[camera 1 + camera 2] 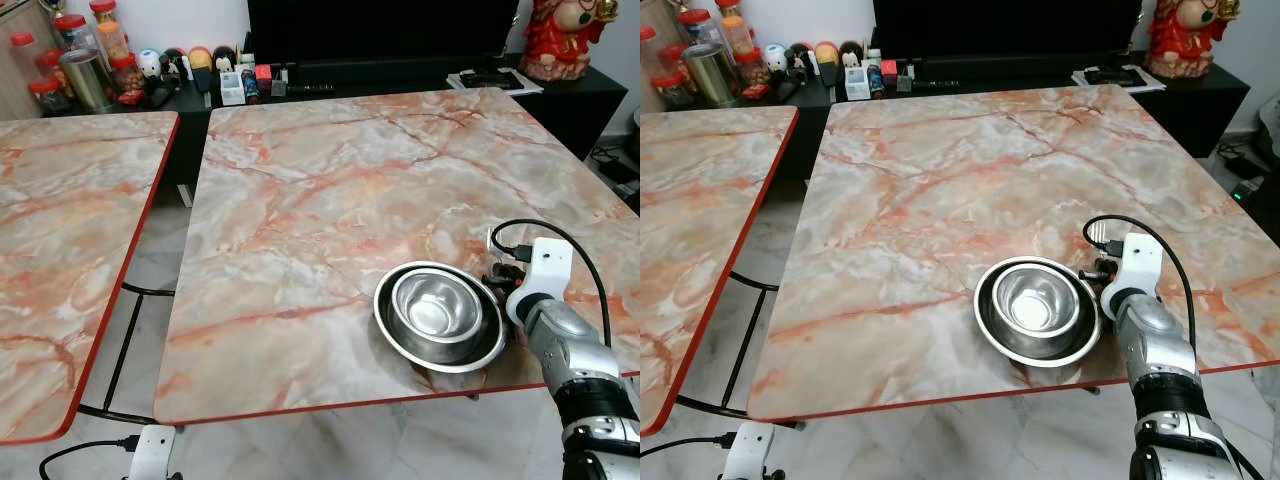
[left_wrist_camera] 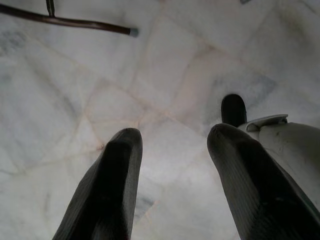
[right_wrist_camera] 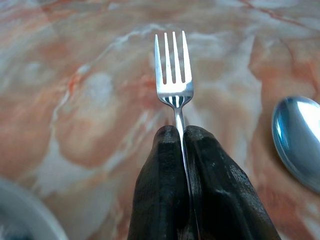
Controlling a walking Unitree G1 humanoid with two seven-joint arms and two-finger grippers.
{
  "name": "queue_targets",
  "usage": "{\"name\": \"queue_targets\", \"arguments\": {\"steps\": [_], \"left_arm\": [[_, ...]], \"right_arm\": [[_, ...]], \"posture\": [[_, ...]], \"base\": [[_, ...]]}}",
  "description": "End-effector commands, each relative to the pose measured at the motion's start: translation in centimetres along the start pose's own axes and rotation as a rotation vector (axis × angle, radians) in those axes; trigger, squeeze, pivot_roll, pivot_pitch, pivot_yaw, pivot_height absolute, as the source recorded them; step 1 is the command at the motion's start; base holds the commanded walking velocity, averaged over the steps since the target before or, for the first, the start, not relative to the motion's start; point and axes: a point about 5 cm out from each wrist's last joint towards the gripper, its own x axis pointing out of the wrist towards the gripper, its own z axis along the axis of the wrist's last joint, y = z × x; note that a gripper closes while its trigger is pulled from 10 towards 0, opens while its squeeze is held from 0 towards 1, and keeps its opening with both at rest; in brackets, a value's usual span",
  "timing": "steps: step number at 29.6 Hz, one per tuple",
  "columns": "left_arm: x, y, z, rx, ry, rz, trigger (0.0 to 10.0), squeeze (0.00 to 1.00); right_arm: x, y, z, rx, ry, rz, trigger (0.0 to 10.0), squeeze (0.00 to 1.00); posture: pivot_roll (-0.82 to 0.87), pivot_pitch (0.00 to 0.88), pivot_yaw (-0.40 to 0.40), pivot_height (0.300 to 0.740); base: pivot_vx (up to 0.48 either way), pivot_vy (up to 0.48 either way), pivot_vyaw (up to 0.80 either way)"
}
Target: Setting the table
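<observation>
A steel bowl point(image 1: 436, 304) sits inside a steel plate point(image 1: 391, 325) near the front right of the marble table point(image 1: 330, 180). My right arm reaches over the table just right of the plate, wrist camera mount point(image 1: 548, 266) up. In the right wrist view my right gripper point(image 3: 181, 134) is shut on the handle of a silver fork point(image 3: 173, 70), tines pointing away over the marble. A spoon bowl point(image 3: 299, 140) lies on the table beside the fork. My left gripper point(image 2: 172, 142) hangs open over the tiled floor.
A second marble table point(image 1: 70, 230) stands to the left across a narrow gap. Behind the tables a dark sideboard point(image 1: 220, 95) holds jars, small figures and a black screen. A red figurine point(image 1: 560, 35) stands at the back right. A cable point(image 1: 560, 240) loops over my right wrist.
</observation>
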Motion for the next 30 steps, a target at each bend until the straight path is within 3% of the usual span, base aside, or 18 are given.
{"name": "queue_targets", "arguments": {"steps": [1, 30], "left_arm": [[-0.04, 0.13, -0.26, 0.003, 0.003, 0.007, 10.0, 0.0], [-0.07, 0.15, -0.47, 0.008, 0.007, -0.003, 10.0, 0.0]], "right_arm": [[0.0, -0.25, 0.08, -0.004, -0.003, -0.006, 10.0, 0.0], [0.22, -0.06, 0.05, 0.0, 0.003, -0.012, 10.0, 0.0]], "posture": [[0.03, 0.046, 0.022, 0.74], [0.03, 0.03, 0.026, 0.74]], "base": [[0.0, 0.0, 0.0], [0.0, 0.0, 0.0]]}}
